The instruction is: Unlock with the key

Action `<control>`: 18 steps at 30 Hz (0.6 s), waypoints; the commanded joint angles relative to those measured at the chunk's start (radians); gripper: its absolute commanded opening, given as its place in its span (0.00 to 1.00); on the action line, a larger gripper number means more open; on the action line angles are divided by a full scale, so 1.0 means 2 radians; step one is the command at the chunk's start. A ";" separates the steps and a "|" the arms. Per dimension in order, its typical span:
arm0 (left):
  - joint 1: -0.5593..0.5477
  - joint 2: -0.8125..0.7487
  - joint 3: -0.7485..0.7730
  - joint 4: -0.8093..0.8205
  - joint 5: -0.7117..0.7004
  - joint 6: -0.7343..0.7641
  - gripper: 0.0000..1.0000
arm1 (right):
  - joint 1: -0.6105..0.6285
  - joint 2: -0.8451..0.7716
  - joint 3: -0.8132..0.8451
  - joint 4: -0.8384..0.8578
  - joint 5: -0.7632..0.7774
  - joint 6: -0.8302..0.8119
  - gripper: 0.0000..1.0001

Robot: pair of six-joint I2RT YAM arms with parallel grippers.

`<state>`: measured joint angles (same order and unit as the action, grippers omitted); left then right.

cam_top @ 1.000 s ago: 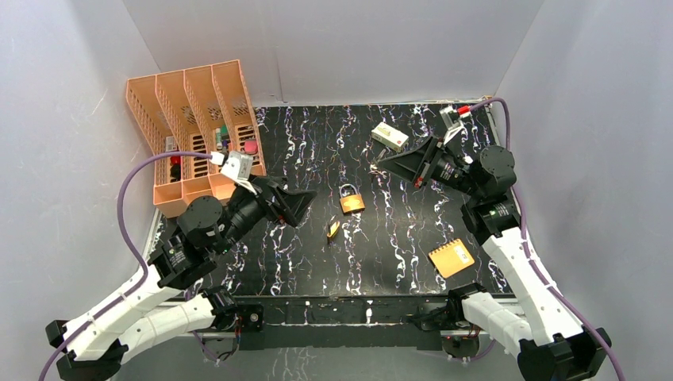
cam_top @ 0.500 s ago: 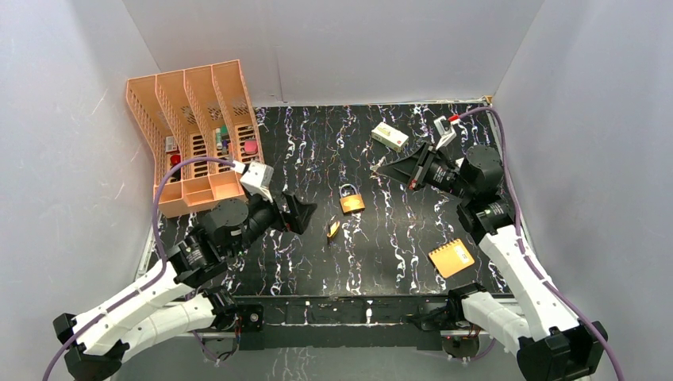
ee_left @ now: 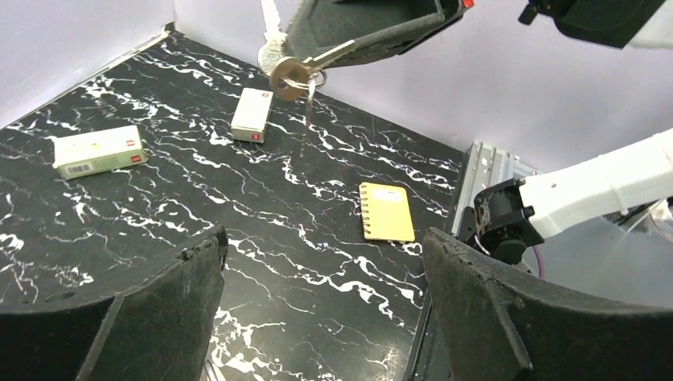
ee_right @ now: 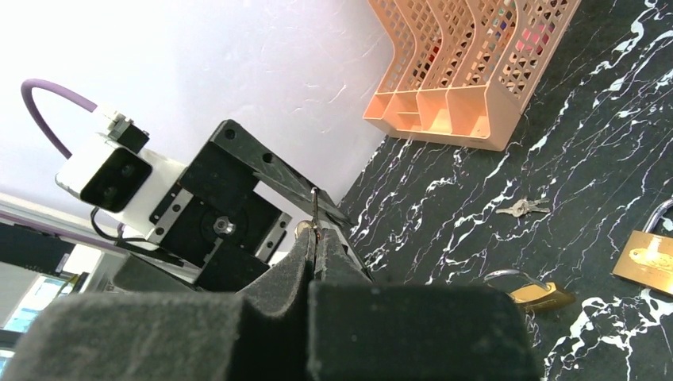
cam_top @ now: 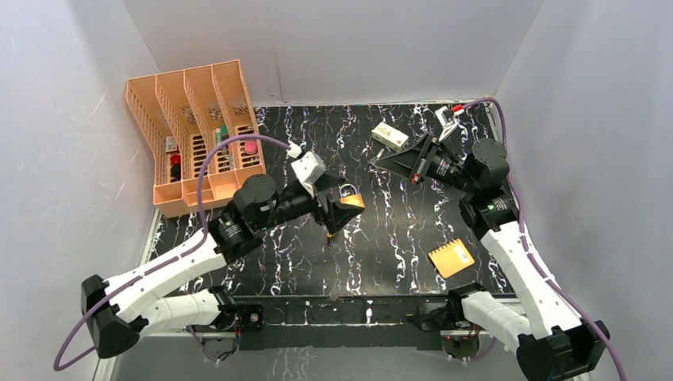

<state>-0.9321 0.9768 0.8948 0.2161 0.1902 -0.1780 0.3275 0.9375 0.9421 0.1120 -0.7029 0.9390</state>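
The tiny silver metal key point(ee_left: 289, 77), a ring and a second key dangling from its round head, is clamped between the closed fingers of the right gripper point(ee_left: 317, 57), up in the air over the far right part of the black marbled table point(ee_left: 262, 238). The left gripper point(cam_top: 337, 213) is spread wide and holds nothing, high over a brass padlock with a steel shackle point(cam_top: 352, 201) near the table's middle. A loose bunch of small silver keys point(ee_right: 520, 208) lies on the table. An orange spiral notebook point(cam_top: 451, 258) lies near the right edge, and a peach mesh file organiser point(cam_top: 190, 131) stands at the far left corner
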 commanded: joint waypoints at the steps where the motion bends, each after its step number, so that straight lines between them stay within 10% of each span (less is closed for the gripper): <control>1: 0.000 0.028 0.030 0.052 0.055 0.050 0.87 | 0.002 -0.006 0.027 0.035 -0.010 0.022 0.00; 18: 0.001 0.107 0.067 0.126 0.065 0.085 0.51 | 0.005 -0.015 0.021 0.049 -0.019 0.035 0.00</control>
<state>-0.9321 1.1889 0.9817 0.3786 0.2928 -0.0364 0.3305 0.9295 0.9447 0.1383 -0.7216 0.9966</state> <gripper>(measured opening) 0.531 0.017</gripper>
